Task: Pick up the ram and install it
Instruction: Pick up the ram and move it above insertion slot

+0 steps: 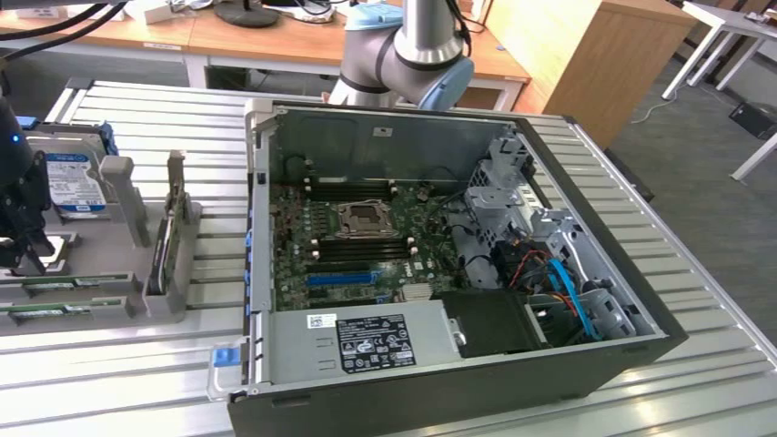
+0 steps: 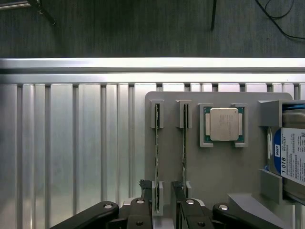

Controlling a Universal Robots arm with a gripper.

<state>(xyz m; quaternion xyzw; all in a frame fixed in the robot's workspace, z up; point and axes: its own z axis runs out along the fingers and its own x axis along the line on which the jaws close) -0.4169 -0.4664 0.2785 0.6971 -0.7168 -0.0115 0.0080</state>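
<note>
Two green ram sticks stand on edge in a grey holder (image 2: pixel 219 167): one ram stick (image 2: pixel 156 152) and a second one (image 2: pixel 184 152) beside it. My gripper (image 2: pixel 159 187) is open, one dark fingertip (image 2: pixel 144 185) outside the first stick and the other between the two sticks, straddling that stick's end without closing on it. In the exterior view the gripper (image 1: pixel 27 250) hangs at the far left over the holder, where the sticks (image 1: pixel 55 285) lie low. The open computer case (image 1: pixel 401 118) holds the motherboard (image 1: pixel 352 237) with black empty memory slots (image 1: pixel 364 244).
A CPU chip (image 2: pixel 224 124) sits in a pocket of the holder, next to a 1.0TB hard drive (image 2: pixel 291 157). The holder rests on a ribbed metal table (image 2: pixel 71 152). A blue expansion slot (image 1: pixel 340 277), a power supply (image 1: pixel 364 341) and drive cages (image 1: pixel 510 182) fill the case.
</note>
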